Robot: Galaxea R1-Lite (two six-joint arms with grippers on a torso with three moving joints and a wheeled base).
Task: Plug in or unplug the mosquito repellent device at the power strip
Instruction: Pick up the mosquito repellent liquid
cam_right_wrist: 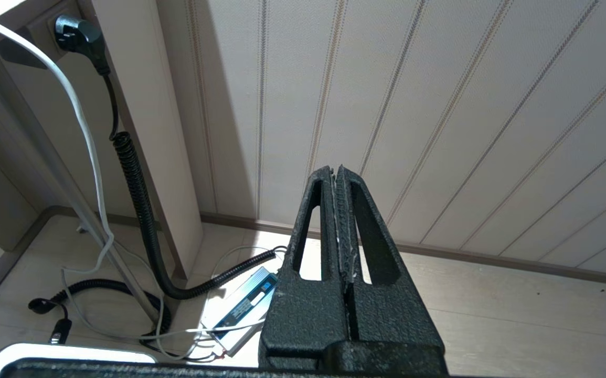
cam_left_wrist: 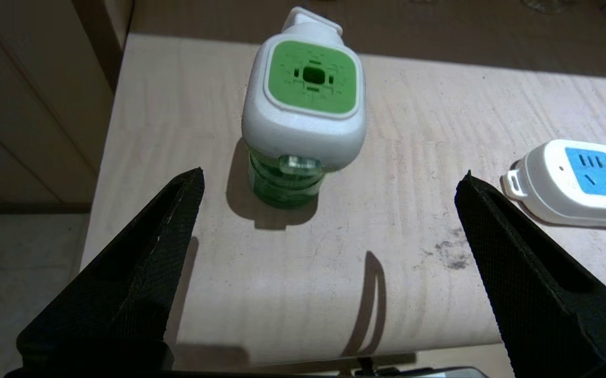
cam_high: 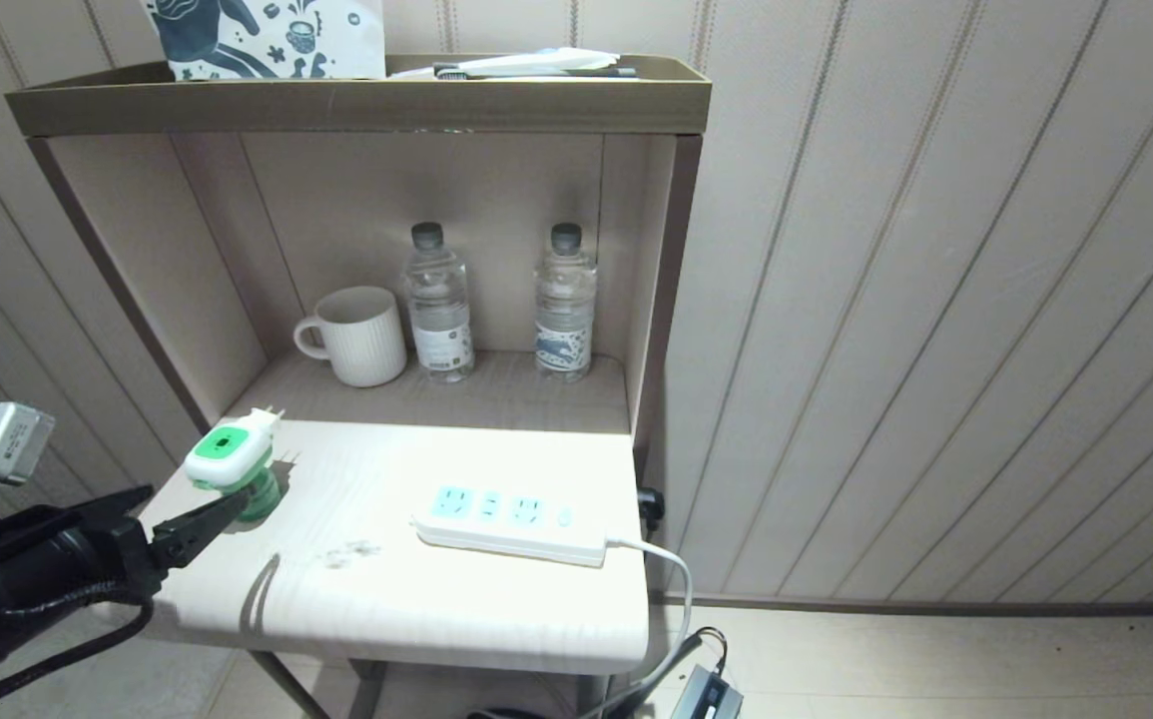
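The repellent device [cam_high: 234, 467] stands upright on its green bottle near the left edge of the table [cam_high: 496, 609], unplugged and well apart from the power strip [cam_high: 511, 519] lying to its right. The left gripper [cam_left_wrist: 329, 181] hangs just beside it, jaws wide and holding nothing. The right gripper [cam_right_wrist: 337, 176] is pressed closed, down by the wall.

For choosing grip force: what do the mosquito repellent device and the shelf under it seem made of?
The mosquito repellent device: probably hard plastic, with a smooth white-and-green head and a translucent green bottle. The shelf: pale wood or wood-look laminate, matte, with visible grain.
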